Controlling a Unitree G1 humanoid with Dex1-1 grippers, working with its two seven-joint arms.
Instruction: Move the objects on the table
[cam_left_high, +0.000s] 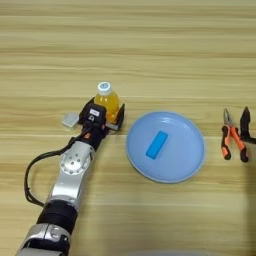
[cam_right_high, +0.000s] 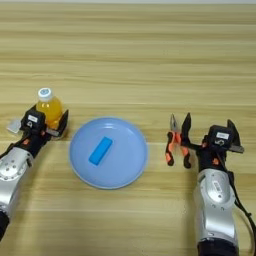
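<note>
The small bottle of orange drink (cam_left_high: 106, 99) with a white cap stands upright on the table (cam_left_high: 150, 50), left of centre. My left gripper (cam_left_high: 103, 115) is open around its lower part: one black finger (cam_left_high: 120, 115) is at the bottle's right side, and the other is by its left side. The pale grey square block (cam_left_high: 70, 119) lies just left of that gripper. The round light-blue plate (cam_left_high: 187, 150) sits in the middle and holds a small blue bar (cam_left_high: 156, 144). My right gripper (cam_right_high: 210, 131) is open at the right, next to the pliers.
Orange-handled pliers (cam_right_high: 175, 142) lie right of the plate, with one finger (cam_right_high: 186, 126) of the right gripper standing just beside them. The left arm's black cable (cam_left_high: 30, 175) loops out to the left over the table.
</note>
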